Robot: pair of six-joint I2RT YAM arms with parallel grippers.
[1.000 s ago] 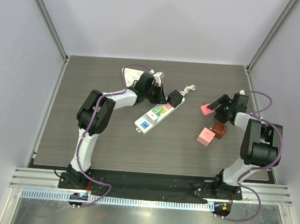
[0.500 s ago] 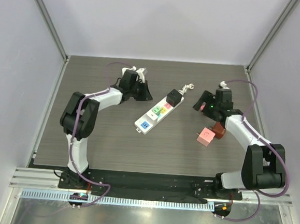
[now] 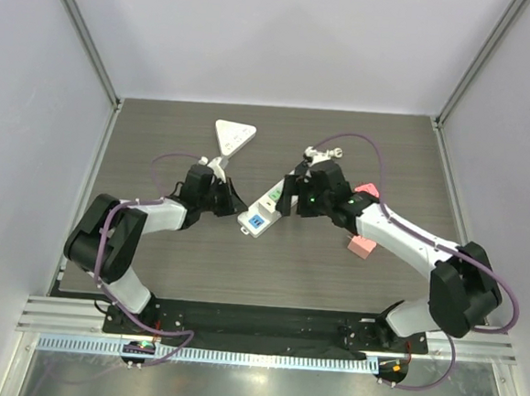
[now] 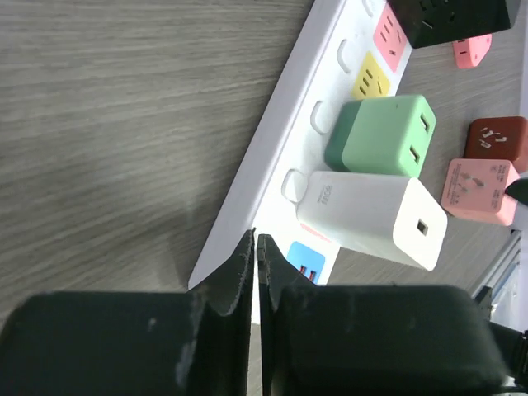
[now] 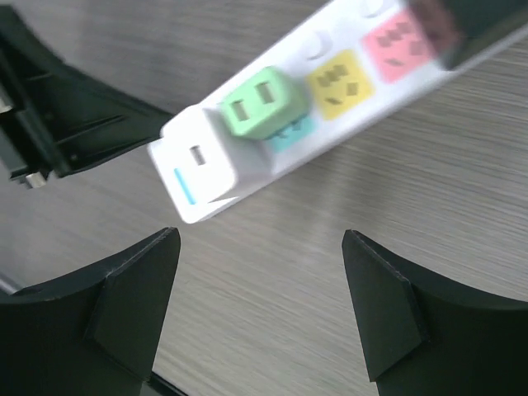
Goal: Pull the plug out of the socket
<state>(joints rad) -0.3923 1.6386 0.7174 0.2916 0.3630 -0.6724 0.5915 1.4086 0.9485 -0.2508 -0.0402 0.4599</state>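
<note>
3 plugs, green plug (image 4: 379, 136), white plug (image 4: 367, 216) and black plug, in white socket strip (image 4: 285, 148); left gripper (image 4: 256, 247) clenched, right gripper (image 5: 260, 239) released.

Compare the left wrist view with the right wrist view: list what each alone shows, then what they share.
Left wrist only: a brown adapter and a pink adapter loose on the table. Right wrist only: the right pincer, open. Both: the white power strip, its green plug, white plug and black plug, and the left pincer, shut.
</note>
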